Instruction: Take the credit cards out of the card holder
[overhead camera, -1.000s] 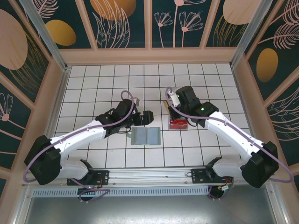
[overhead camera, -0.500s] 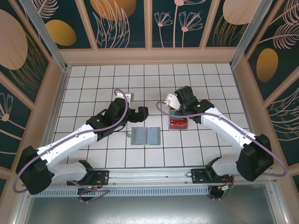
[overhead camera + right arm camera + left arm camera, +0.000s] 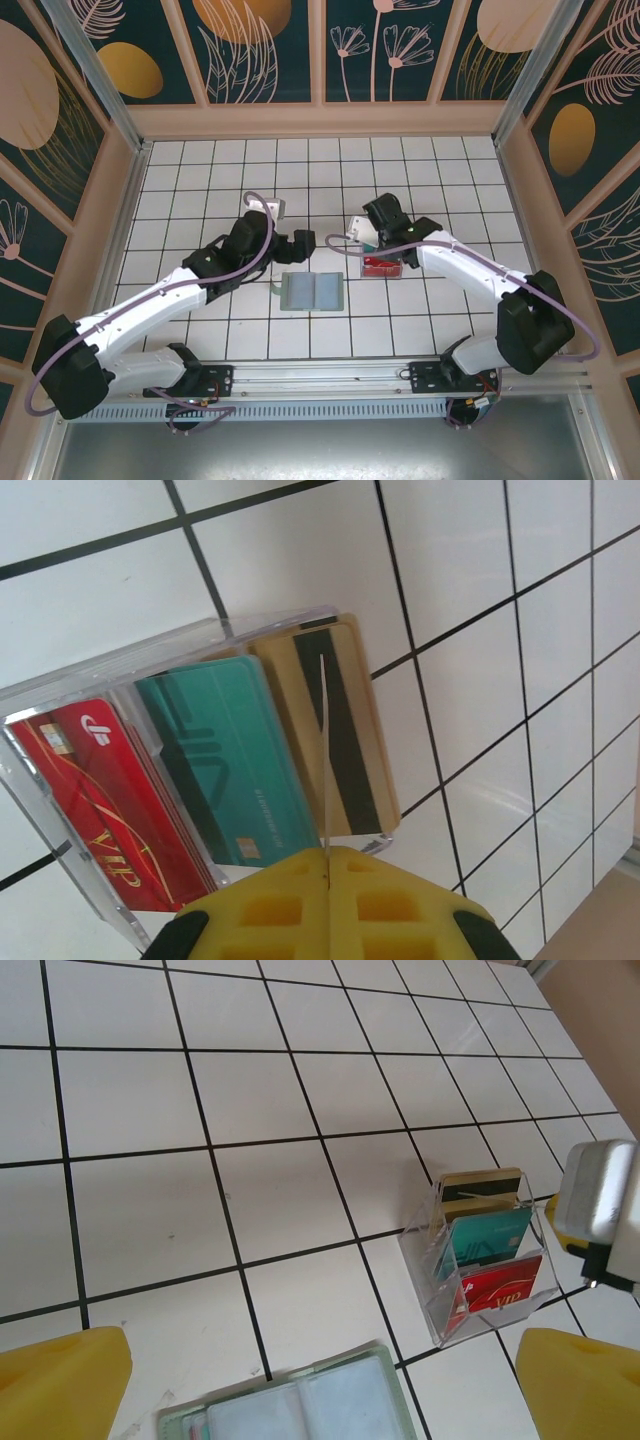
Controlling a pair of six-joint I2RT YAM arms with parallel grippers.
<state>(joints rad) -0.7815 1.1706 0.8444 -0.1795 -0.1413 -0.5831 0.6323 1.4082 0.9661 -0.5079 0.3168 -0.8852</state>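
Red, teal, gold cards (image 3: 488, 1245) in clr tray (image 3: 425, 1280) (holder (image 3: 300, 1415) open).

The top external camera looks steeply down from above and behind the arm bases (image 3: 195, 380), taking in the whole tiled table (image 3: 200, 180) from afar. The left wrist camera sits lower, just beside the clear tray (image 3: 430, 1295), viewing it obliquely past the card holder (image 3: 300, 1410). The right wrist camera hangs closest, almost straight over the tray. All three share the tray's credit cards (image 3: 220, 760).
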